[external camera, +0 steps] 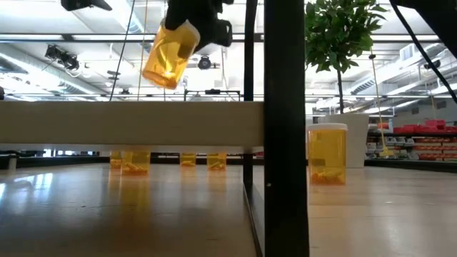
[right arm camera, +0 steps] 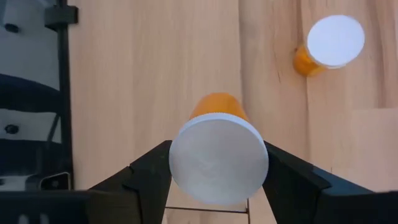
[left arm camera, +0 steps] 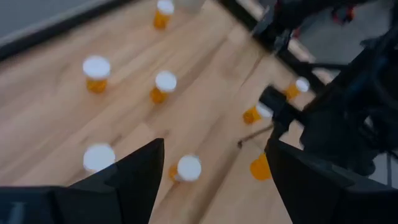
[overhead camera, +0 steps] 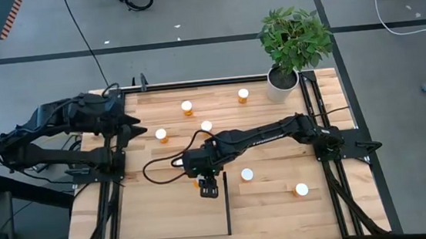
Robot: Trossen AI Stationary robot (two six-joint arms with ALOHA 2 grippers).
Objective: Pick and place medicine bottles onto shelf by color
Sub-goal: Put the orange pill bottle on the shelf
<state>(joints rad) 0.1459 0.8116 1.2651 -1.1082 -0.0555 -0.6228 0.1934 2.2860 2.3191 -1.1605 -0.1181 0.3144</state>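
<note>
My right gripper (overhead camera: 207,185) reaches over the table's middle and is shut on one orange medicine bottle (external camera: 169,53), which is up in the air beside the shelf's black strip (overhead camera: 227,207). The pale-wood shelf (overhead camera: 283,210) lies at the near left. Two white-capped bottles stand to the right of it. Others stand on the planks farther back (overhead camera: 161,135) (overhead camera: 206,125) (overhead camera: 187,106) (overhead camera: 243,94). My left gripper (left arm camera: 211,180) is open, hovering near the table's left edge (overhead camera: 133,130), touching nothing. My right gripper pinches the bottle between its two fingers at the white cap end (right arm camera: 180,162), one finger (right arm camera: 146,177) on each side of the cap. The fingers come from above, pointing down. The bottle is lifted clear of the table and hangs tilted, its orange body (external camera: 164,61) lowest.
A potted plant in a white pot (overhead camera: 281,82) stands at the far right corner. A black cable (overhead camera: 159,170) loops across the planks left of the right gripper. Black frame rails run along both sides (overhead camera: 111,190) (overhead camera: 335,186). Bare shelf board lies toward the near edge (overhead camera: 299,220).
</note>
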